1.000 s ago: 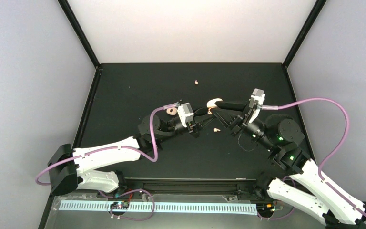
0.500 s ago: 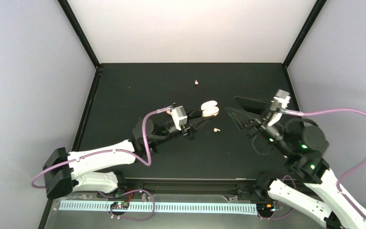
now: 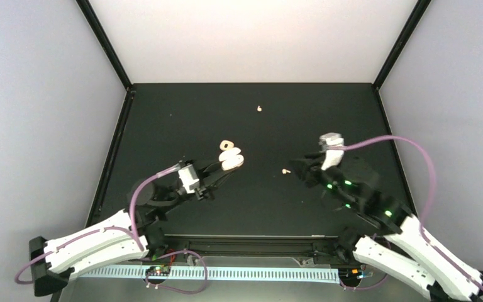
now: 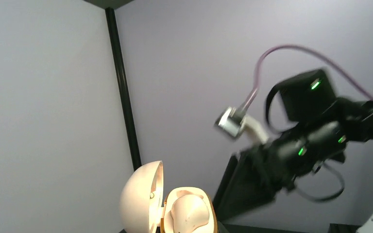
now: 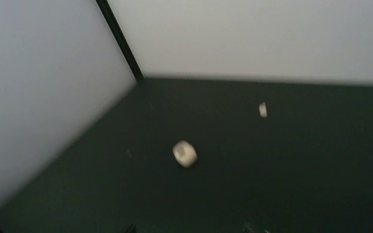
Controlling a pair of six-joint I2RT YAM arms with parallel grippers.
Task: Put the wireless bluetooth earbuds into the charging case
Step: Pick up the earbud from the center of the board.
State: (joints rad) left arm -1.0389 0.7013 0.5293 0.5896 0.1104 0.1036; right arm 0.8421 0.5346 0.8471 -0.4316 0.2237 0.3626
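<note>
My left pincer (image 3: 221,168) clamps the open charging case (image 4: 175,208); my right pincer (image 3: 295,166) gapes empty. Approaching carelessly, I could nudge the loose earbud (image 3: 285,170) and send it skidding away.

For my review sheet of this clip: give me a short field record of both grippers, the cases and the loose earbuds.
left gripper: shut on charging case, lid open
right gripper: open, empty
near earbud: on table, beside right gripper
far earbud: on table, toward back wall
second case: on table, beside the held one
</note>
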